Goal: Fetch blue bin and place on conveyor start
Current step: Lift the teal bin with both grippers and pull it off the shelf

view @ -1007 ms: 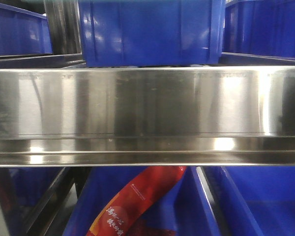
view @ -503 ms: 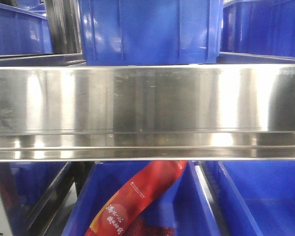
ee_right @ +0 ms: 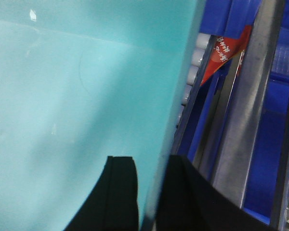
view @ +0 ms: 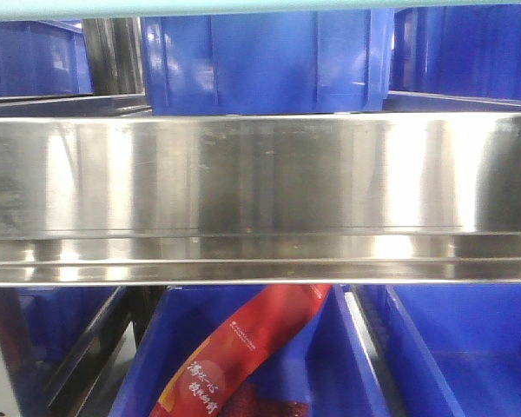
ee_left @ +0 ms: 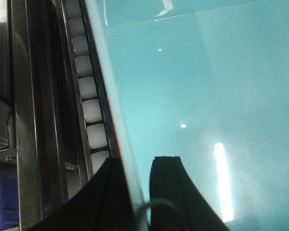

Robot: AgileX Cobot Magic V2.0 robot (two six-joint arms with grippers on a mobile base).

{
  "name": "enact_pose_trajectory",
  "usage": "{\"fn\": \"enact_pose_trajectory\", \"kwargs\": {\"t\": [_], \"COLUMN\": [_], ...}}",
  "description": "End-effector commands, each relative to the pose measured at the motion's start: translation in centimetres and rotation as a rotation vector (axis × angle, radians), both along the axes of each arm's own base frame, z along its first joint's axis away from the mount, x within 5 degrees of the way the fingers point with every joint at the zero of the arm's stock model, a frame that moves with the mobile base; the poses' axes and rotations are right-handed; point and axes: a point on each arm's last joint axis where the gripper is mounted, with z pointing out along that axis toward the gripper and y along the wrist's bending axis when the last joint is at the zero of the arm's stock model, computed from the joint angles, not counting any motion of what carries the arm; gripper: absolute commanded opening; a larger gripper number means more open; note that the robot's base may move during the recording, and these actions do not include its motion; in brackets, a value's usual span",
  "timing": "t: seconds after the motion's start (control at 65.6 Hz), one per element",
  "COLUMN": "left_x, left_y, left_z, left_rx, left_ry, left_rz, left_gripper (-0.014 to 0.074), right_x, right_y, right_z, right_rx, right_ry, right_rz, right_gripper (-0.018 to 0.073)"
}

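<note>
Aqua shows in the front view only as a thin strip along the top edge, the bin [view: 243, 7], lying crosswise above the steel rail [view: 260, 200] and in front of the blue bins [view: 260, 65]; a red packet [view: 243, 356] lies in a lower one. Half a second ago that strip was absent, so the bin has come down into view, while rail and packet sit as they did. From the left wrist, the left gripper [ee_left: 137, 166] straddles one bin wall, a black finger on each side and closed onto it, with the bin's floor [ee_left: 207, 96] spreading away to one side and white rollers [ee_left: 86, 110] just beyond the rim. From the right wrist, the right gripper [ee_right: 149, 163] pinches the opposite wall likewise, the shelf frame [ee_right: 250, 120] beside it. So the bin hangs between the arms, its long axis running from one gripper to the other, neither nearer. No belt is visible; I judge the carry must keep both grips level.
</note>
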Motion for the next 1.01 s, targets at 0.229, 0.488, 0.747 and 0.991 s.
{"fn": "enact_pose_trajectory", "kwargs": {"t": [0.229, 0.488, 0.747, 0.991], "left_x": [-0.37, -0.34, -0.34, -0.34], "left_y": [0.53, 0.52, 0.52, 0.52], "left_z": [0.68, 0.71, 0.71, 0.71], "left_rx": [0.032, 0.03, 0.03, 0.03], "left_ry": [-0.053, -0.057, -0.057, -0.057], "left_rz": [-0.001, -0.001, -0.001, -0.001], "left_gripper": [-0.0111, -0.0111, -0.0111, -0.0111], "right_x": [-0.15, 0.0, 0.0, 0.0], "right_y": [-0.38, -0.37, -0.37, -0.37], "right_z": [0.73, 0.89, 0.89, 0.89], "right_rx": [-0.03, -0.024, -0.024, -0.024], "right_ry": [-0.073, -0.095, -0.095, -0.095], "right_rz": [0.005, -0.001, -0.001, -0.001], "right_gripper": [-0.0151, -0.0151, -0.0151, -0.0151]}}
